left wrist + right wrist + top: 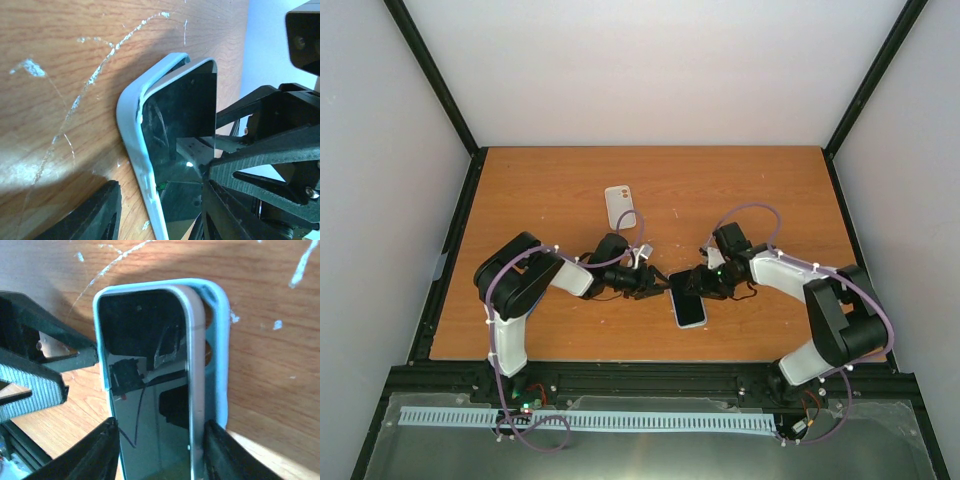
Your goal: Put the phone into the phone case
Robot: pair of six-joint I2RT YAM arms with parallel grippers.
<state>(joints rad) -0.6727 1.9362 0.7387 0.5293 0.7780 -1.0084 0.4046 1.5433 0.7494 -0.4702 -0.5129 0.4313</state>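
Observation:
The black glossy phone (688, 305) lies partly in the pale blue phone case (220, 340) on the table's near middle. In the right wrist view the phone (145, 365) has its left side seated. Its right, silver-grey edge rides above the case wall. My right gripper (161, 450) is open over the phone. My left gripper (160, 215) is open. One of its fingers (95, 215) rests on the table beside the case edge (131, 135), the other over the screen (180, 130). In the top view both grippers, left (658, 284) and right (694, 284), meet at the phone's far end.
A white case (620, 206) with two small dots lies behind the left gripper. The wooden table (540, 190) is scratched and walled by black frame posts. The right gripper's finger (260, 160) crosses the left wrist view.

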